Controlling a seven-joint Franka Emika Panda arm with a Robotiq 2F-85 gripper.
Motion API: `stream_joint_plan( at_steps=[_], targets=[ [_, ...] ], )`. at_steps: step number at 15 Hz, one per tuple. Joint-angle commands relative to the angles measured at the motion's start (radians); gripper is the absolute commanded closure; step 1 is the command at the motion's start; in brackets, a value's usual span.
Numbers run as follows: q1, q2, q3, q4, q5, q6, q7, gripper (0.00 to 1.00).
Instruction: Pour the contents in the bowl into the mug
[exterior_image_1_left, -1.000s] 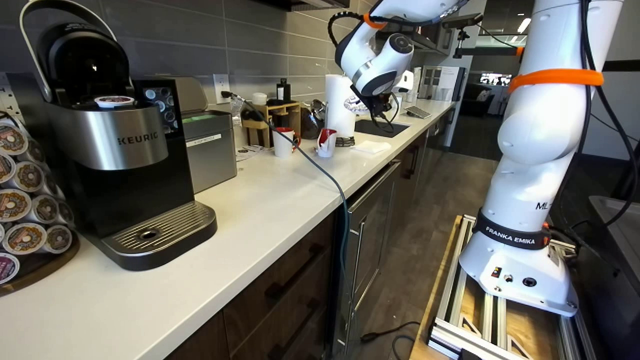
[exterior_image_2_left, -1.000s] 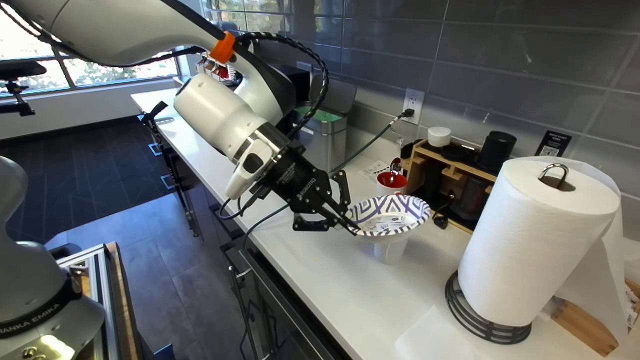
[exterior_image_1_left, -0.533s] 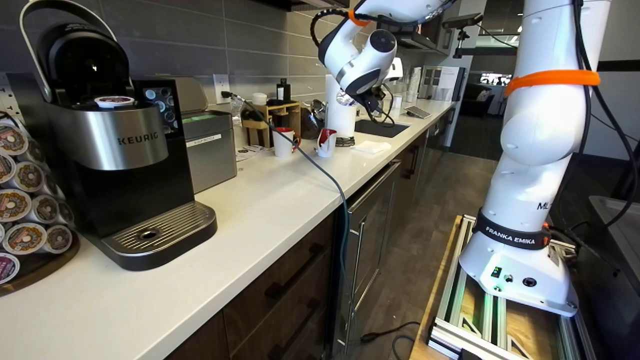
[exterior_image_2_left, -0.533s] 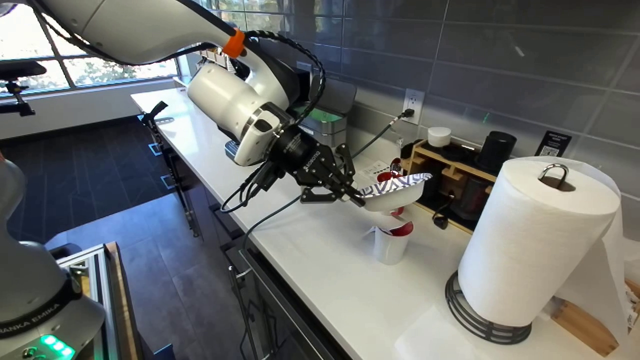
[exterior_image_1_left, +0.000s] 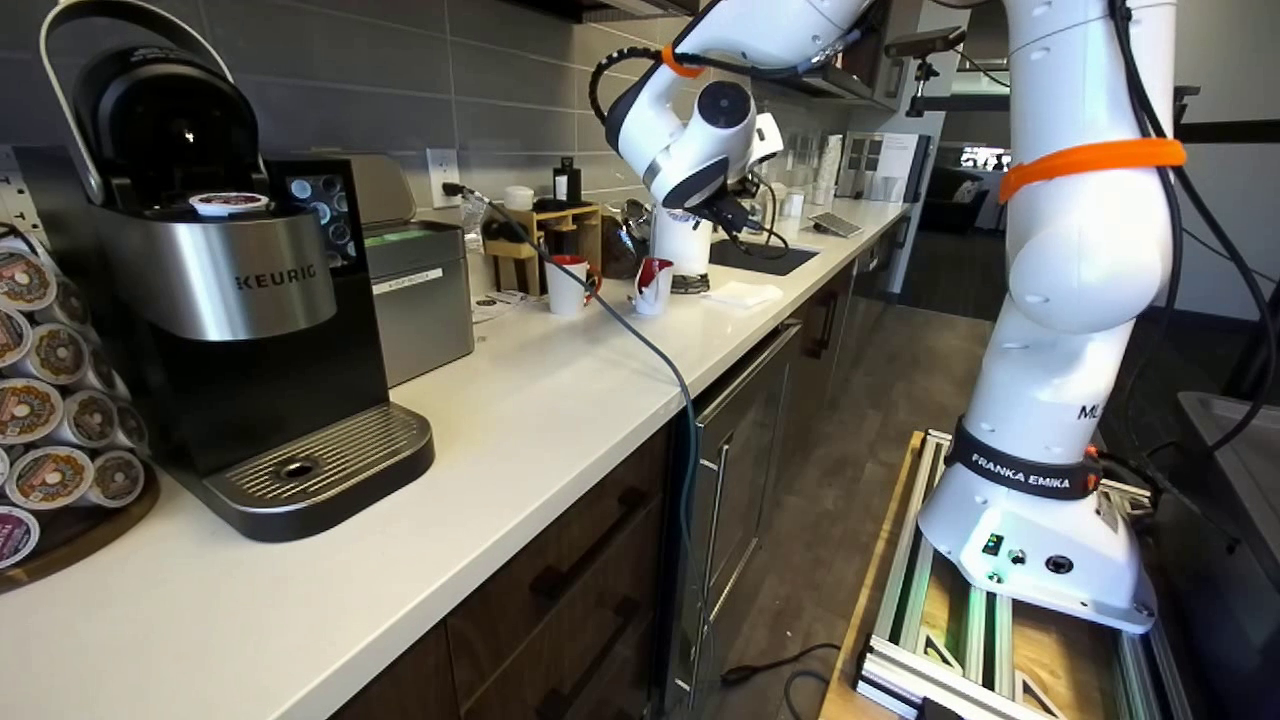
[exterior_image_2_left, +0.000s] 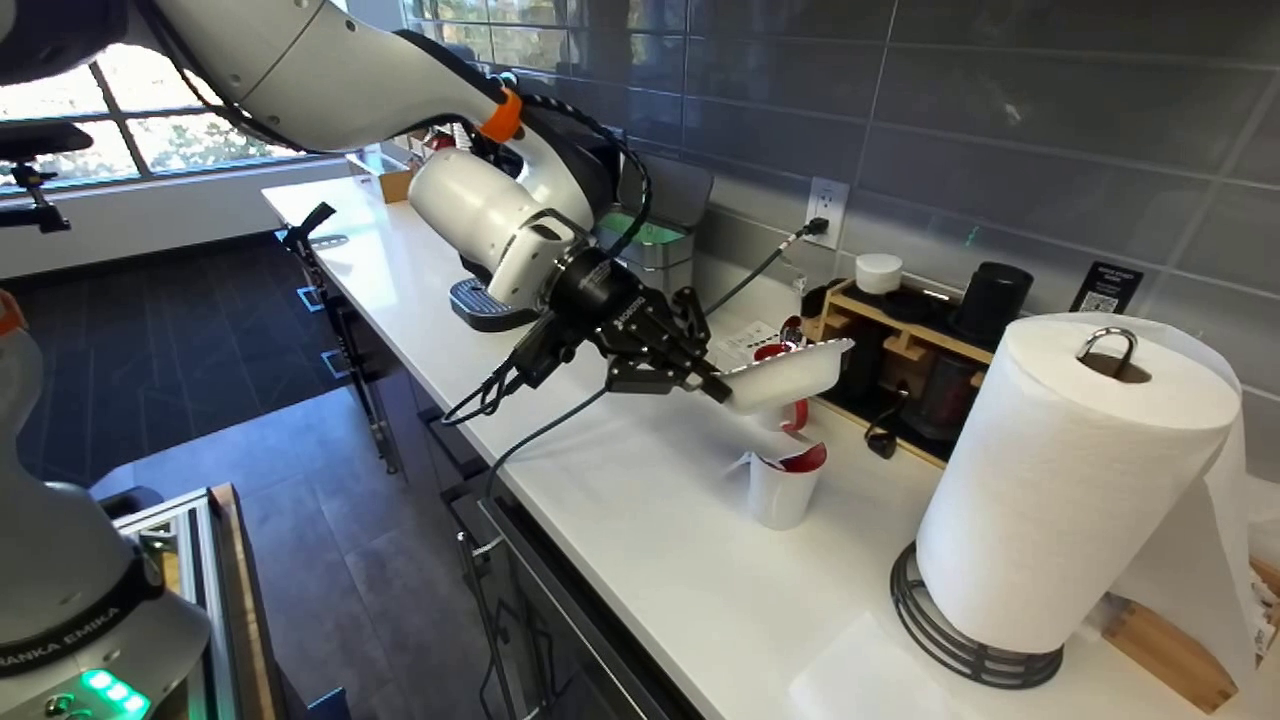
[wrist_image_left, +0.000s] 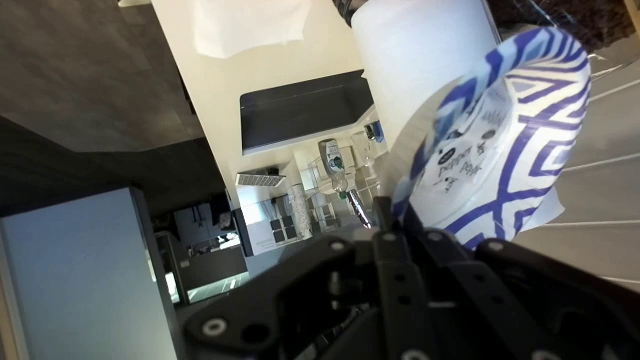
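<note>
The counter (exterior_image_1_left: 500, 440) carries two mugs (exterior_image_1_left: 653, 293) and a coffee machine (exterior_image_1_left: 260, 380)

I find the place to be a kitchen; whether domestic or office, I cannot determine. Evidence, taken from the long white counter (exterior_image_1_left: 480, 420): on it I record a Keurig coffee machine (exterior_image_1_left: 240, 360), stacked coffee pods (exterior_image_1_left: 57, 352), a white mug (exterior_image_2_left: 782, 495) with a red interior and a paper-towel roll (exterior_image_2_left: 1075, 490). Let into it, a dark sink (wrist_image_left: 305, 115). Behind it, a grey tiled wall (exterior_image_2_left: 1020, 150) with a power outlet (exterior_image_2_left: 828, 208). Beneath it, dark wooden drawers (exterior_image_1_left: 500, 630).
</note>
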Motion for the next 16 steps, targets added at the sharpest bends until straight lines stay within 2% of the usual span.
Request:
stream_joint_plan(
  at_steps=[1,8,9,11,14,16],
  targets=[
    [0.056,0.074,-0.044,0.077,0.017,0.084,-0.05,0.99],
    [0.089,0.171,-0.072,0.19,-0.003,0.178,-0.069,0.99],
    [0.169,0.182,-0.183,0.211,0.012,0.129,-0.082,0.99],
    [0.192,0.211,-0.211,0.241,0.01,0.153,-0.085,0.99],
    [0.279,0.271,-0.316,0.284,0.018,0.154,-0.104,0.99],
    [0.326,0.305,-0.363,0.302,0.023,0.154,-0.12,0.99]
  ],
)
